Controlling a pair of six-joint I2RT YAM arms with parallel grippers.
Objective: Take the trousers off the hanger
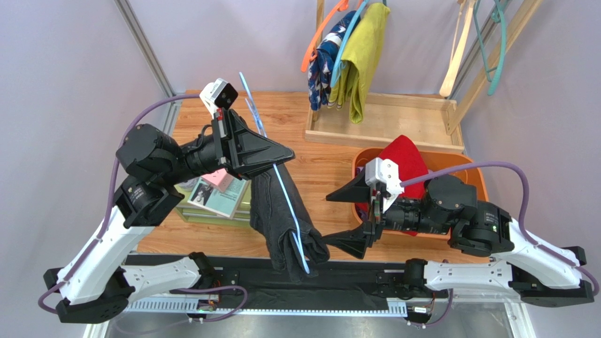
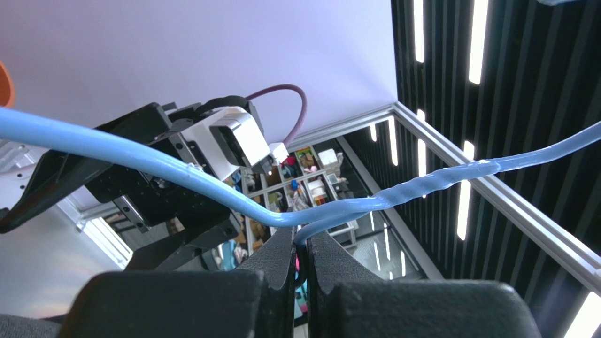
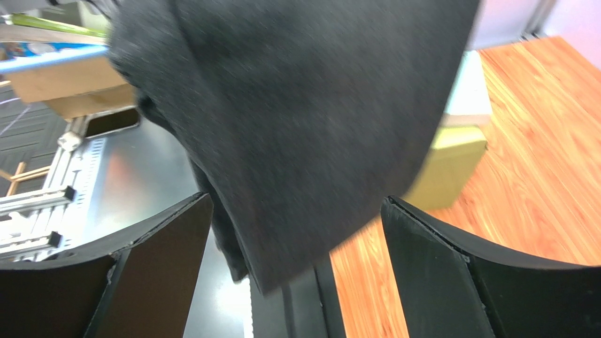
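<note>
Black trousers [image 1: 278, 211] hang limp over the blue hanger [image 1: 288, 190] above the worktop's [image 1: 317, 165] near edge. They look light and soft and should slide off; pinch the bunched lower end. Left gripper [image 1: 289, 153], arm raised, clamps the hanger. Right gripper [image 1: 329, 221], spread wide and empty, reaches level toward the cloth.

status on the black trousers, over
Left gripper shut on blue hanger. Black trousers draped over it, hanging. Right gripper open, straddling their lower edge, no grip yet. Nothing in the way.
</note>
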